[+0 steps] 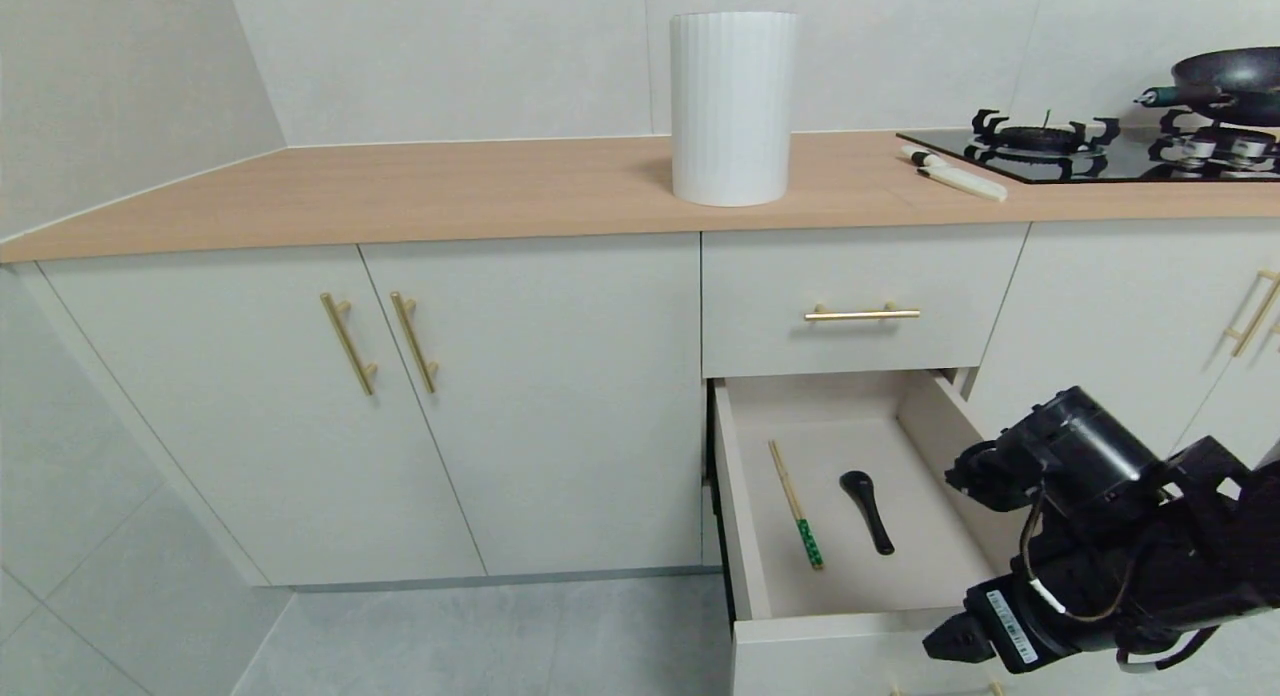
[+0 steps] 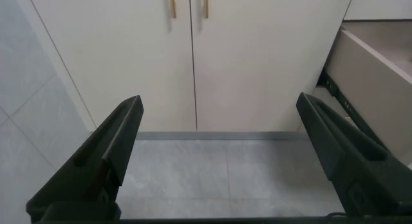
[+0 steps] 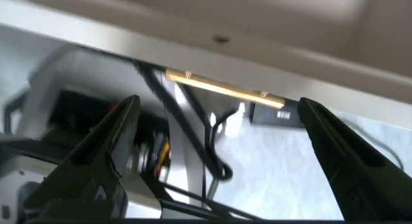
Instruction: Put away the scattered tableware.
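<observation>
drawer [image 1: 742, 496]: pulled open under the counter [image 1: 450, 191], just below a shut one
chopsticks [image 1: 797, 506]: lying in the drawer toward its left side, green ends nearer the front
spoon [image 1: 868, 511]: black, flat on the drawer floor just right of the chopsticks, not touching them
white utensil [image 1: 955, 174]: on the counter, right by the stove [image 1: 1100, 166] edge
left gripper [image 2: 219, 102]: fingers wide apart, nothing between them, facing the cupboard doors [image 2: 193, 56]
right gripper [image 3: 219, 105]: fingers spread, holding nothing; a gold handle [image 3: 225, 89] shows in the gap
</observation>
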